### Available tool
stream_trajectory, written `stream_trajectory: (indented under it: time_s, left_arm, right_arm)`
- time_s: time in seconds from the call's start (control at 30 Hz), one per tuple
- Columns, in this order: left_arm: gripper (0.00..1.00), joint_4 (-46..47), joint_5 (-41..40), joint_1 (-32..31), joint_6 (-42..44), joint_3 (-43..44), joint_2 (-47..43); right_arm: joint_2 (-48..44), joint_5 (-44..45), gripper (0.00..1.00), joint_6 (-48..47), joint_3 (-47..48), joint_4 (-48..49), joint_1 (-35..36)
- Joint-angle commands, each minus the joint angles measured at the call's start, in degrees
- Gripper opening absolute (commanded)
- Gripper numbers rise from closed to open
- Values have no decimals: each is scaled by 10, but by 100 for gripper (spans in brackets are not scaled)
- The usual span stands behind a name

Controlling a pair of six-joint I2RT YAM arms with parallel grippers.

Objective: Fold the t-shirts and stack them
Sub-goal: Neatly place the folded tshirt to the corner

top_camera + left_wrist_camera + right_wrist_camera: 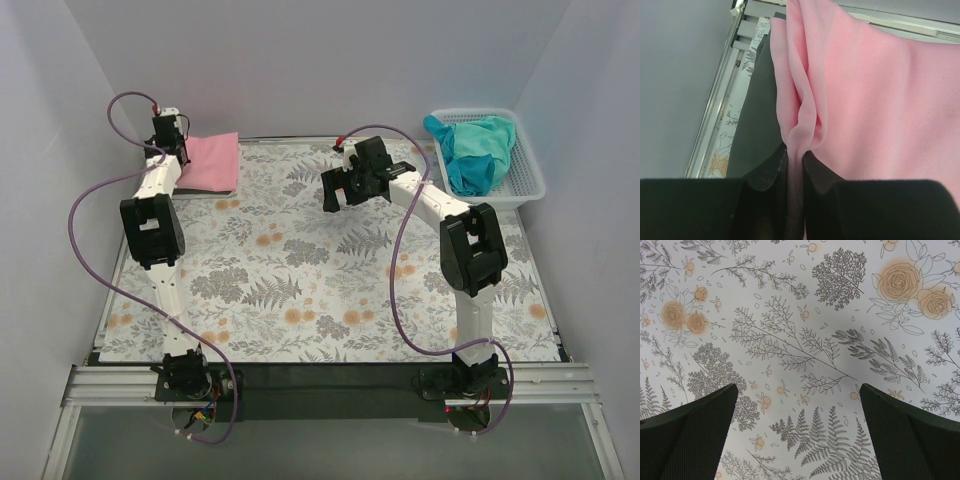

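Presently: left gripper (795, 160) clamped on bunched edge of folded pink t-shirt (875, 100), far-left corner, atop dark grey t-shirt (757, 115). Release straight up (no dragging, else fold opens). Right gripper (797, 390) spread wide, empty, over floral tablecloth (790, 315); teal t-shirt (475, 155) in white basket (528, 186).

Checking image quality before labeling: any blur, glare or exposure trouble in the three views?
Top external: even, soft light, faint shadows, sharp. Left wrist: pink t-shirt textured and clear, fingers nearly black. Right wrist: tablecloth print crisp, no glare.
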Motion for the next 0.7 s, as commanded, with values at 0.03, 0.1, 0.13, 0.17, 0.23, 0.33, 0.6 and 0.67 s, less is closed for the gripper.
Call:
stream_trajectory:
  time_s: [0.03, 0.1, 0.13, 0.17, 0.23, 0.33, 0.6, 0.67]
  left_arm:
    - [16, 25, -27, 3, 17, -10, -21]
    - [18, 28, -26, 5, 26, -10, -19]
    - [19, 29, -23, 8, 29, -9, -18]
    - [19, 30, -23, 8, 34, -6, -17]
    - [20, 32, -23, 13, 43, -3, -17]
    - [23, 32, -30, 21, 49, 5, -18]
    - [40, 15, 4, 52, 47, 14, -47]
    - [42, 5, 28, 64, 37, 19, -66]
  right_arm:
    - [-10, -9, 98, -12, 12, -8, -4]
    - [-12, -10, 98, -13, 12, -11, -3]
    - [-13, -12, 98, -14, 12, -13, -3]
    - [-13, -12, 98, -15, 12, -16, -3]
    - [-16, -12, 98, -17, 12, -17, -3]
    - [-18, -12, 98, -21, 13, -21, -3]
    - [-28, -9, 98, -38, 18, -36, -4]
    - [-31, -7, 98, -67, 18, -46, -4]
